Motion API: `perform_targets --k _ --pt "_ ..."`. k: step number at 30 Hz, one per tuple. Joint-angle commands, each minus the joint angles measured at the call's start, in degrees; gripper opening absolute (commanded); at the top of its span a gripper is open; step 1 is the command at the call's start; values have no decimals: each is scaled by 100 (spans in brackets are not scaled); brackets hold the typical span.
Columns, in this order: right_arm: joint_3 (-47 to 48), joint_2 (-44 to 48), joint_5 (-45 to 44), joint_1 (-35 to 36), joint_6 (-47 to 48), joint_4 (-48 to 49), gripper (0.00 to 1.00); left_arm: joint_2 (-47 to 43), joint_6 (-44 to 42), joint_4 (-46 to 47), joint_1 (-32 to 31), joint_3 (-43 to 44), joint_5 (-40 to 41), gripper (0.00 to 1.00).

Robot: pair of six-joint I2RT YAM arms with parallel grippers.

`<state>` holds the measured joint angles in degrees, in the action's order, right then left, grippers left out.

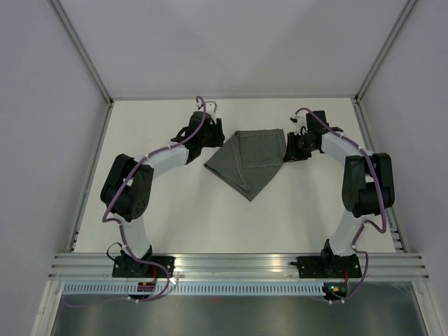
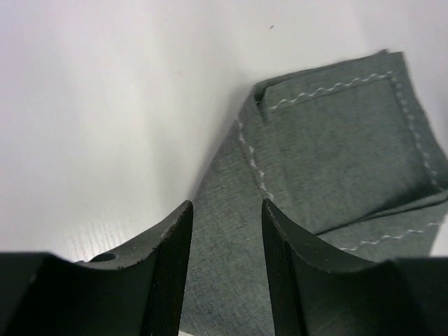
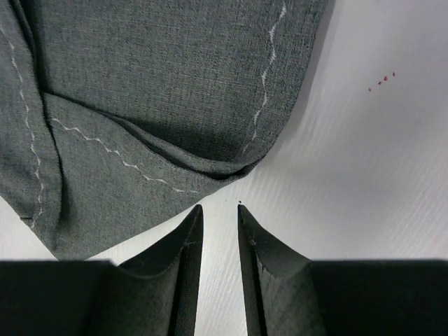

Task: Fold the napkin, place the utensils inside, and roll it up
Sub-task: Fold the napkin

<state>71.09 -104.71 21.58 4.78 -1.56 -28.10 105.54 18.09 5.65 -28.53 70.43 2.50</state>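
Observation:
The napkin [image 1: 248, 162], dark grey with a pale zigzag stitch line, lies folded into a rough five-sided shape at the far middle of the table, its point toward the arms. My left gripper [image 1: 215, 142] is at its left edge. In the left wrist view the left gripper [image 2: 225, 204] is open just above the napkin [image 2: 336, 154], and cloth shows through the gap. My right gripper [image 1: 290, 148] is at the napkin's right corner. The right wrist view shows the right gripper [image 3: 219, 207] open over bare table, just short of the napkin's [image 3: 161, 84] folded edge. The utensils are out of view.
The white table [image 1: 175, 217] is walled on the left, right and back, with a metal rail [image 1: 238, 262] along the near edge. A small pale piece [image 1: 212, 107] shows just behind the left wrist; I cannot tell what it is.

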Motion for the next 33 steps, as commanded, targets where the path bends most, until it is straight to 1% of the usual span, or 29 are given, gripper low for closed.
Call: perform_targets --k 1,2,6,16,26,33 --pt "-42 -41 -163 -12 -90 -64 32 432 292 -530 14 321 435 49" --pt "-51 -41 -163 -12 -99 -56 32 502 335 -713 41 365 453 49" --pt "-43 -172 -189 41 -90 -64 32 766 546 -864 190 480 488 49" --pt "203 -630 -304 208 -90 -178 31 1065 591 -1118 305 550 497 48" --pt "678 -1052 -620 384 -28 -424 30 969 713 -1110 375 164 435 47" --pt "1117 -1342 -726 384 42 -548 29 627 907 -917 366 -398 312 46"
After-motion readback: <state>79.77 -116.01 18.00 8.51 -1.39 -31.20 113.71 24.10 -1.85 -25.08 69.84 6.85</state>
